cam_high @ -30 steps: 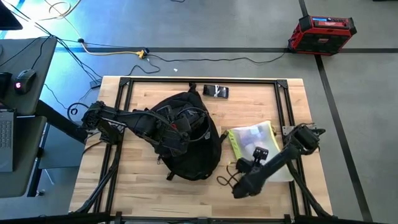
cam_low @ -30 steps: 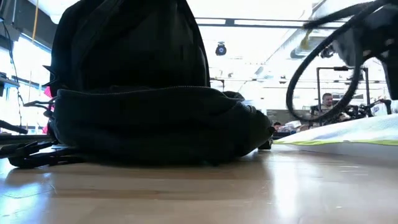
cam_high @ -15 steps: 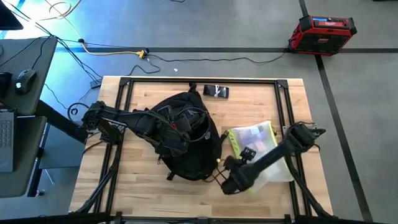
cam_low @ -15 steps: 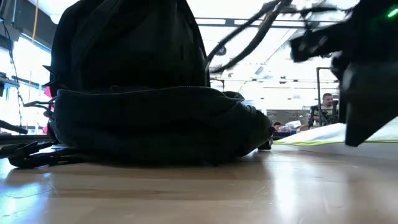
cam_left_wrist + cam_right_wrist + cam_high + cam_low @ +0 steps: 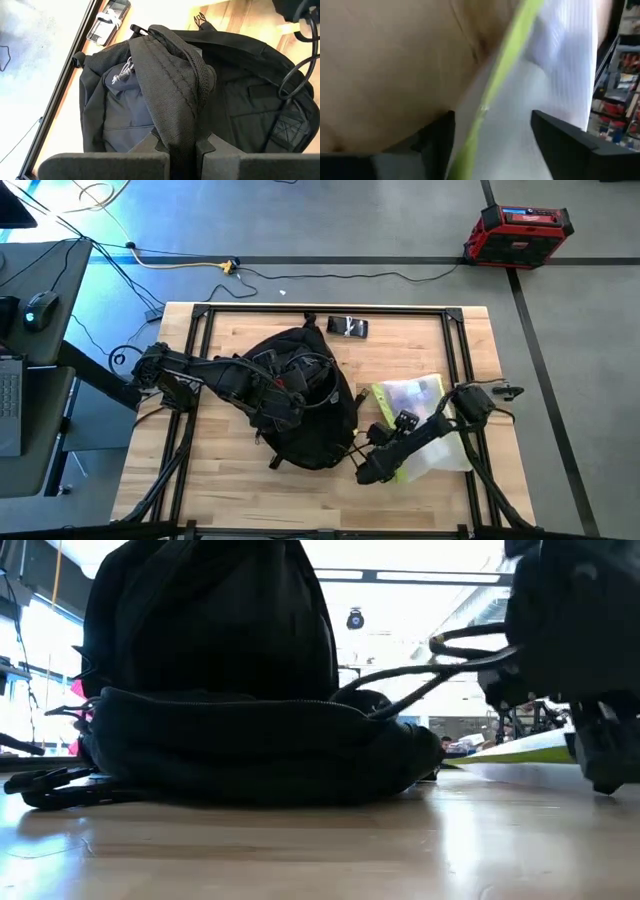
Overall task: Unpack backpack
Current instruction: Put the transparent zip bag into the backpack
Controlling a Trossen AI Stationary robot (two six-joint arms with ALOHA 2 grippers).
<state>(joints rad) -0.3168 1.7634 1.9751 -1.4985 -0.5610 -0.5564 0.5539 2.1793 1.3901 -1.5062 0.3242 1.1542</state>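
Near the right edge of the bench (image 5: 240, 480), the right end effector (image 5: 372, 471) has swung in from the front right over the last second and now sits low over the front corner of the clear pouch with the lime-green edge (image 5: 412, 402), just beside the backpack (image 5: 305, 405). Its fingers (image 5: 565, 135) stand spread, one on each side of the pouch's green border, and have begun to narrow; nothing is pinched between them yet. A black cable (image 5: 440, 665) loops from that arm toward the bag. I'd guess the pouch, already out of the bag, is about to be picked up or shifted.

The backpack lies at the middle of the bench, mouth gaping, unmoved. The left end effector (image 5: 182, 150) is pressed together on a fold of the bag's upper flap, holding it up and open as before.

A phone (image 5: 348, 327) rests near the back edge. The bench is pale wood with a black frame. Beyond it, grey floor, a yellow cord and a red case (image 5: 517, 232).
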